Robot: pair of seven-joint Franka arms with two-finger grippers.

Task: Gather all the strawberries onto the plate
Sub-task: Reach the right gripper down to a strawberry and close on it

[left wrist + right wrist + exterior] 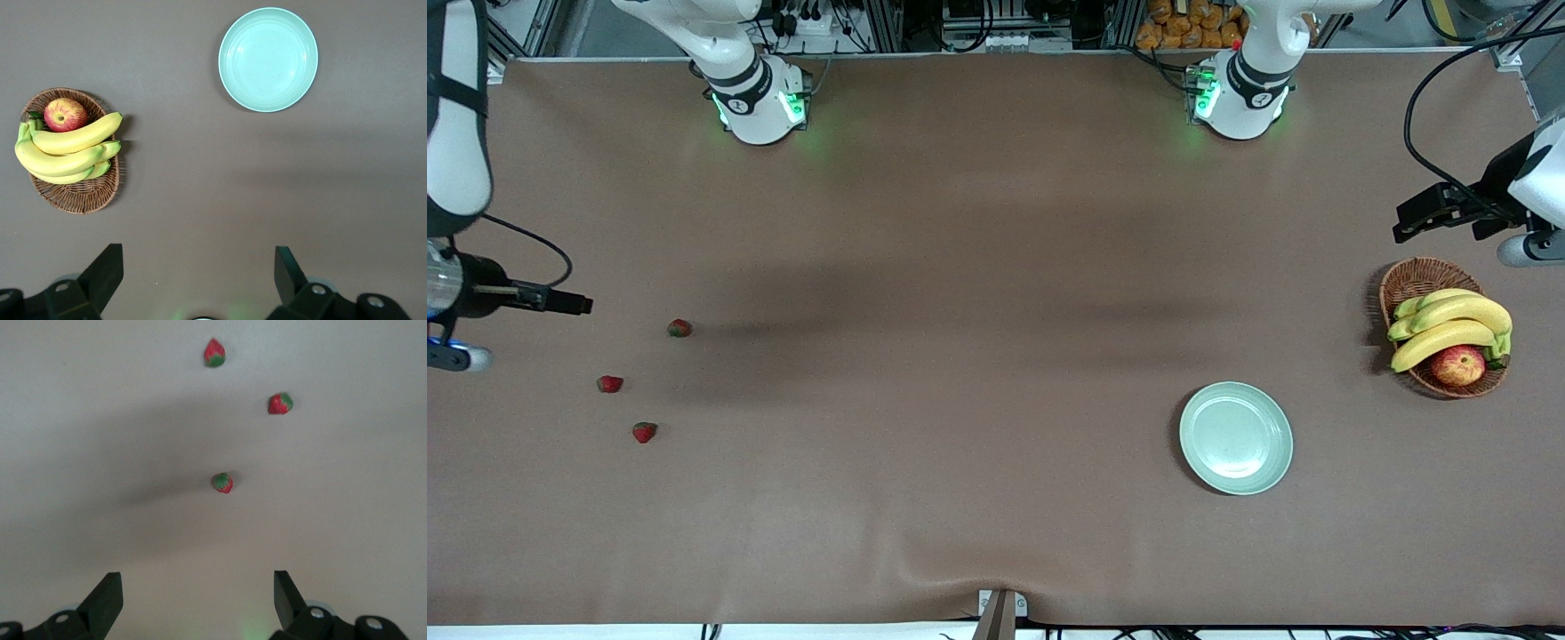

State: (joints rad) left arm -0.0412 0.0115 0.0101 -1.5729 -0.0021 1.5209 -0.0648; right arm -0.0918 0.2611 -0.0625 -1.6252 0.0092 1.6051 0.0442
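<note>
Strawberries: we count three on the brown table (978,267), all loose at the right arm's end. One strawberry (679,328) lies farthest from the front camera, a second strawberry (609,384) sits nearer, and a third strawberry (644,432) is nearest of all. They are well apart from each other, none touching.

Plate: the mint-green plate (1193,458) is bare, toward the left arm's end of the table and well apart from the berries. Just beside it, farther from the front camera, is a wicker basket (1405,280) with bananas (1449,324) and an apple (1458,364).

Right gripper: the right gripper (198,597) hangs over the table near the berries, fingers spread wide with nothing between them.

Left gripper: the left gripper (198,277) waits above the table near the basket, fingers likewise wide apart and holding nothing.

Progress: we judge the task not yet begun — no berry is on the plate.

Handling: we expect each berry to be very light, small and rounded, so it may roll or squirt out under an off-centre pinch. If soft, a hard squeeze could dent it.

Where to grip: we would come straight down and close across the widest part of the red body — not the leafy green top, which looks too thin to hold.
</note>
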